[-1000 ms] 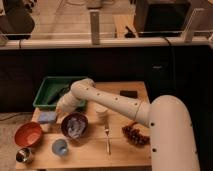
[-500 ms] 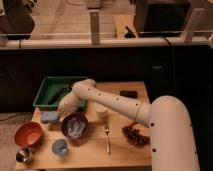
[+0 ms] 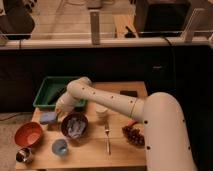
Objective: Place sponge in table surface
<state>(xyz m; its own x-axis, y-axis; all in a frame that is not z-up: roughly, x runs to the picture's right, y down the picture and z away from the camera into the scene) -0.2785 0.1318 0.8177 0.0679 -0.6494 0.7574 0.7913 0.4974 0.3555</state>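
A blue sponge (image 3: 48, 117) is held above the wooden table (image 3: 120, 152) near its left edge, just in front of the green tray (image 3: 47, 89). My gripper (image 3: 61, 107) is at the end of the white arm that reaches in from the lower right. It hangs with the sponge in its grip, at the tray's front edge.
A purple bowl (image 3: 75, 125) with something pale in it sits right of the sponge. An orange bowl (image 3: 27, 134), a metal cup (image 3: 22, 155) and a blue cup (image 3: 60, 147) stand front left. A white cup (image 3: 101, 112), fork (image 3: 106, 137), dark red bunch (image 3: 134, 134) and black object (image 3: 129, 93) lie to the right.
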